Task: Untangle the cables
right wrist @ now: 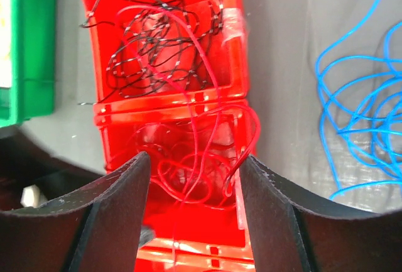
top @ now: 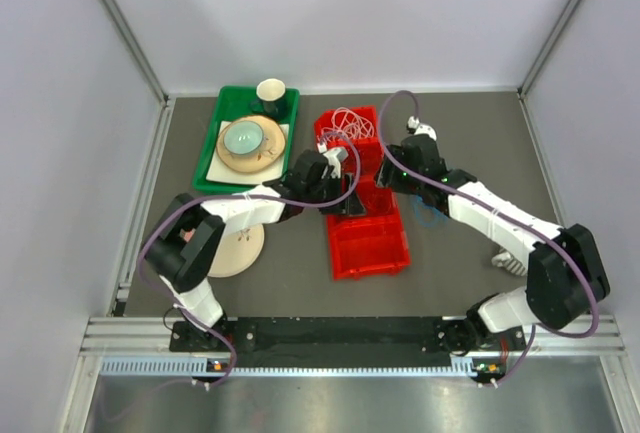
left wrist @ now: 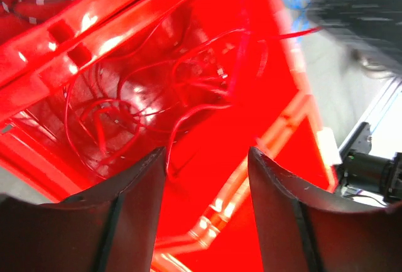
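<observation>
Left fingers and right fingers both gape wide, holding nothing, over the red bin. Red cables lie in its middle compartment, with one loop reaching toward 12 o'clock among the black-and-white cables. The blue cables sprawl on the surface at 3 o'clock. Tugging red could drag the black knot along and tighten both, I'd guess.

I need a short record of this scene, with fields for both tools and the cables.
left tool: open, above the red cables
right tool: open, above them too
red bin: holds red cables; black cables in the next compartment
blue cables: loose on the table, outside the bin
green tray: dishes, beside the bin
</observation>
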Tool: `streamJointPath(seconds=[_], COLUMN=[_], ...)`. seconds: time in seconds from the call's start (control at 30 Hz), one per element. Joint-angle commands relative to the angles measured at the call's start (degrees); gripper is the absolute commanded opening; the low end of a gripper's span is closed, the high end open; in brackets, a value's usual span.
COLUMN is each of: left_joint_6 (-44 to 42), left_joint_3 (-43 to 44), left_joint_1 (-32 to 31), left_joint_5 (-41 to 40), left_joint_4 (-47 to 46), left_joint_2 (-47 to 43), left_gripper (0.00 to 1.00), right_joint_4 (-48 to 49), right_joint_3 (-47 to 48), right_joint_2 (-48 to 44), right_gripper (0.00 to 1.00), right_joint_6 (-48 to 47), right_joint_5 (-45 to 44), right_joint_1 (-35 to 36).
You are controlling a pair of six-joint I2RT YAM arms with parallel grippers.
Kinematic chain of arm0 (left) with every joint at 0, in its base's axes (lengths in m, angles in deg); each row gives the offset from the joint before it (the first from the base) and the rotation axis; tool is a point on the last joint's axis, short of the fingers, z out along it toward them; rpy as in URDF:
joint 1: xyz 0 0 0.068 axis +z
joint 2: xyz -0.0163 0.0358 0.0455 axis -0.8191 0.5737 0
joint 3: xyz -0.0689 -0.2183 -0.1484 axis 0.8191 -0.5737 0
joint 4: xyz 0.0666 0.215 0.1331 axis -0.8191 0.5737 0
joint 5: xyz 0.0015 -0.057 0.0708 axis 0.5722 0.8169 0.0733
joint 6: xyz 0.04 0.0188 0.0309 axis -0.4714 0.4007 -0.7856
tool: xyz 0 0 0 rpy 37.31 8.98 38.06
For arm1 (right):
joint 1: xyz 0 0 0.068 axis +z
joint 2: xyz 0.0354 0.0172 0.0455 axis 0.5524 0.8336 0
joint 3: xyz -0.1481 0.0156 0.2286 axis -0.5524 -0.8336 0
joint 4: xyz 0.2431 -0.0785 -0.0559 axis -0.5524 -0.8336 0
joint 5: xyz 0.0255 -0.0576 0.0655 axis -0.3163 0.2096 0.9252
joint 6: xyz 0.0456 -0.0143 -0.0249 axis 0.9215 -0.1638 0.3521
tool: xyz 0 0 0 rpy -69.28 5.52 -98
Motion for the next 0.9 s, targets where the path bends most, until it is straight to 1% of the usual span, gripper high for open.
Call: streamJointPath(seconds=[0.0, 0.2, 0.27, 0.53, 0.63, 0.67, 0.73, 0.77, 0.87], left_joint_6=[-2.75, -4.16, -4.51, -4.69, -4.33, -4.25, -3.63, -3.46, -3.19], left_joint_3=[4.55, 6.66, 6.75, 5.61, 4.56, 4.29, 3.15, 2.63, 0.87], left_joint_1=[-0.17, -0.17, -0.17, -0.08, 0.00, 0.00, 0.18, 0.18, 0.44], left_joint_5=[-0.66, -1.63, -2.42, -5.41, -7.25, -7.87, -9.45, -9.89, -11.74], left_joint_4=[2.05, 5.48, 6.28, 7.07, 6.54, 6.37, 5.32, 4.53, 3.47], left_joint_2=[-6.71, -9.78, -10.67, -14.71, -16.12, -16.64, -18.14, -18.75, -20.34], left_gripper=[0.60, 0.64, 0.65, 0.65, 0.65, 0.65, 0.65, 0.65, 0.66], right_joint_4=[0.99, 0.99, 1.08, 1.70, 1.87, 1.87, 1.96, 1.87, 2.05], right_joint_3=[4.63, 6.65, 6.83, 7.79, 7.97, 7.97, 7.71, 7.36, 6.39], right_joint_2=[1.14, 5.26, 6.23, 10.36, 10.98, 10.98, 10.55, 9.85, 8.62], right_gripper=[0.59, 0.59, 0.55, 0.45, 0.38, 0.32, 0.25, 0.16, 0.00], right_joint_6=[-2.31, -2.49, -2.40, -2.66, -2.84, -2.75, -2.66, -2.75, -2.49], right_joint_5=[-4.13, -1.94, -1.06, -0.18, 0.26, 0.44, 0.70, 0.70, 0.96], right_joint_1=[0.44, 0.08, 0.00, 0.17, 0.17, 0.17, 0.17, 0.26, 0.61])
